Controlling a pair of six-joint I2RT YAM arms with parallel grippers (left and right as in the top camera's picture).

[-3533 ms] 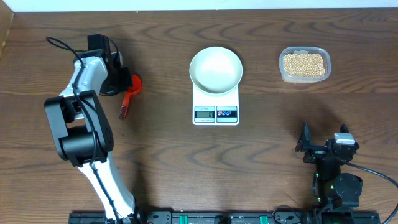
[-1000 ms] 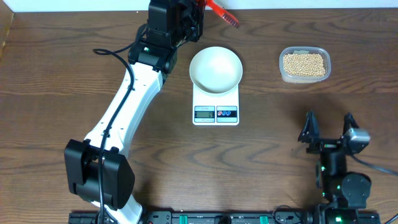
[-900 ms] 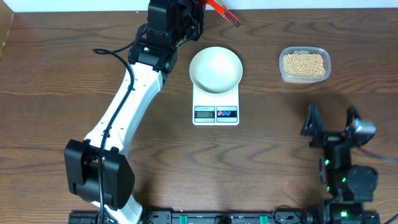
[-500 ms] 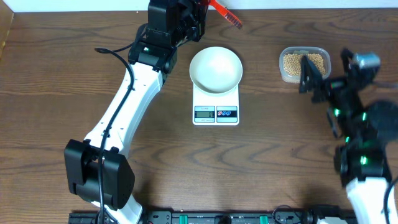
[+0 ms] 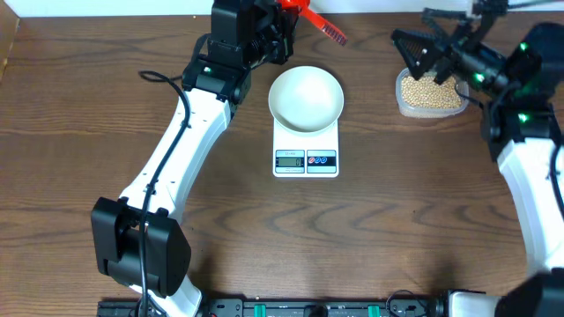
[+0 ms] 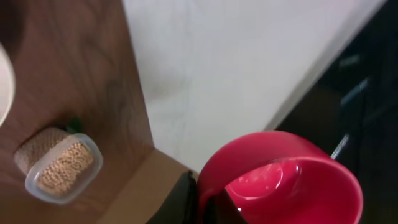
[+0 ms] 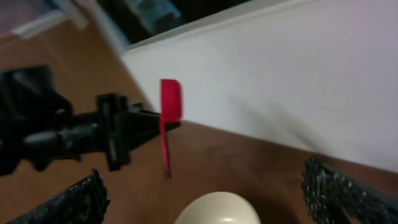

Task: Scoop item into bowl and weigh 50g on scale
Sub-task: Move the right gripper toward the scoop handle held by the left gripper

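Observation:
My left gripper point(image 5: 284, 12) is at the table's far edge, left of the bowl, shut on a red scoop point(image 5: 322, 24) whose handle points right. In the left wrist view the scoop's empty cup point(image 6: 280, 180) fills the lower right beside one dark finger point(image 6: 181, 199). The white bowl point(image 5: 305, 97) sits empty on the white scale point(image 5: 306, 160). The beans point(image 5: 431, 90) lie in a clear tub point(image 5: 401, 104) at the far right. My right gripper point(image 5: 414, 31) is open and raised over the tub's left end. It faces the scoop point(image 7: 169, 115) and the bowl point(image 7: 217, 210).
A white wall runs along the table's far edge point(image 5: 379, 7). The left arm point(image 5: 176, 150) stretches diagonally across the left half of the table. The right arm point(image 5: 529, 176) stands along the right edge. The tub also shows in the left wrist view point(image 6: 59, 168).
The left arm carried the scoop from the left side to the far edge, then held still. The right gripper rose from the front right and swung to above the tub.

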